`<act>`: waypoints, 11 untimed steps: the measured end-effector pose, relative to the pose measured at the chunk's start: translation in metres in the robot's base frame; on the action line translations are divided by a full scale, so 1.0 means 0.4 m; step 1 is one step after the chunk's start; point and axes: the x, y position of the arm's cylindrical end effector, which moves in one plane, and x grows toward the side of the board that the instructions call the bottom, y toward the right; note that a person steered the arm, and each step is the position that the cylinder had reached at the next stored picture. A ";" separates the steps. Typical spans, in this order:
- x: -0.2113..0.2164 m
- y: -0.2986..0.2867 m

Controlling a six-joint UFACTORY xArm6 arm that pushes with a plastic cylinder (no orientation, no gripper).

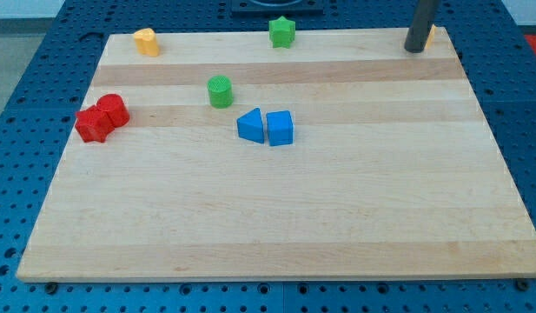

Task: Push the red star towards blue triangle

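Counter [276, 226] of pale wood. My tip [414, 49] sits top right; there is no pincer. Red star [93, 125], far left, touches a red cylinder [114, 109]. Likely light and rigid; push its left face towards the blue triangle [249, 126].

Other blocks on the wooden board [276, 226]

A yellow block [146, 42] and a green star [282, 32] sit at the view's top — a green round block [220, 91] lower down, a blue cube [280, 128] mid-board, a red round block [113, 109] at the left.
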 end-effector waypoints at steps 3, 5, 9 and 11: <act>0.169 -0.003; 0.210 -0.037; 0.303 -0.457; 0.342 -0.716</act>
